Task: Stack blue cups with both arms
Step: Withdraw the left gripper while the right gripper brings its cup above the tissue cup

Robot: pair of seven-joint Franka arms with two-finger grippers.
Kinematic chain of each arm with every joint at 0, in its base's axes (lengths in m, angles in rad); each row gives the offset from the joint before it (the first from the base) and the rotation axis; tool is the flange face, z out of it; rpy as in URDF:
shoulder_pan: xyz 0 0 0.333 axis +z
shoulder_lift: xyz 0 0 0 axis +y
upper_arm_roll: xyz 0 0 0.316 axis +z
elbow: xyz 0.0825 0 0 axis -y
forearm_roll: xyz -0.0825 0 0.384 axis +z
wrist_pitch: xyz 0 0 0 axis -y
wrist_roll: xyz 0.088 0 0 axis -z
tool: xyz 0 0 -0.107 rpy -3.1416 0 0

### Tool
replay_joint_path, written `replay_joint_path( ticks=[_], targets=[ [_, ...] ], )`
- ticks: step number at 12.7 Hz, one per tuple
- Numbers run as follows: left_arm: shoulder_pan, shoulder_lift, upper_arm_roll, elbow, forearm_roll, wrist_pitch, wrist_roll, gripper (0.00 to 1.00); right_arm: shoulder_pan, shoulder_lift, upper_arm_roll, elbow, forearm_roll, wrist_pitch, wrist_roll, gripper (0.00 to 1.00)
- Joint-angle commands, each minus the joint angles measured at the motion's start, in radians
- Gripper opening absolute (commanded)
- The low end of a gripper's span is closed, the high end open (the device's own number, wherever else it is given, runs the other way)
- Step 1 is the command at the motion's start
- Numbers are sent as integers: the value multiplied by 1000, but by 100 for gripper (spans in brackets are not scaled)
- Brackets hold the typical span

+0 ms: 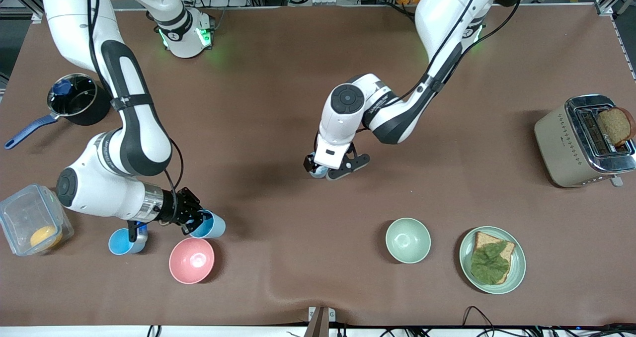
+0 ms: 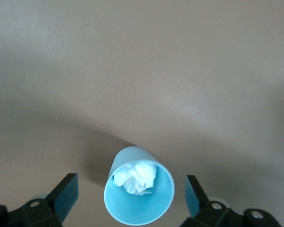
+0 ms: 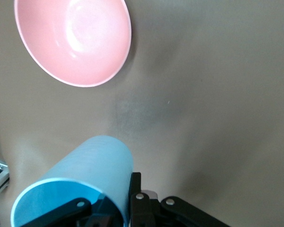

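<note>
The table [image 1: 298, 78] carries everything, and the two arms reach down onto it from their bases. The left arm [image 1: 397, 113] bends down over the table's middle, and the left gripper [image 2: 132, 198] stands with its jaws spread wide on either side of an upright cup [image 2: 139, 191], touching neither wall; white crumpled paper [image 2: 136, 177] sits inside this cup. The right arm [image 1: 124, 143] comes down at its own end of the table, and the right gripper [image 1: 191, 217] is closed on the rim of a second cup [image 3: 80, 184], held tilted on its side above the table. Under the right arm's wrist, just beside that gripper, a third cup [image 1: 126, 241] lies on the table. A pink bowl [image 1: 192, 260] sits just below the held cup, nearer the front camera. Well away from both grippers stand a toaster [image 1: 571, 148], a clear box [image 1: 30, 217], a pot [image 1: 77, 98], a plate [image 1: 516, 272] with bread and a green bowl [image 1: 408, 240].
</note>
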Motion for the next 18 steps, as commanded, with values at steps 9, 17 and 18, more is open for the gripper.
replay_joint_path(
  ticks=[9, 17, 18],
  targets=[
    [302, -232, -17, -17, -20, -123, 375, 100, 266, -282, -5, -282, -232, -12, -447, 0],
    [505, -276, -2, 25, -40, -343, 936, 100, 538, -44, -5, -50, -366, -8, -326, 0],
    [537, -277, -1, 31, -40, -352, 1028, 100, 534, -32, -6, -42, -366, -7, -328, 0]
  ],
)
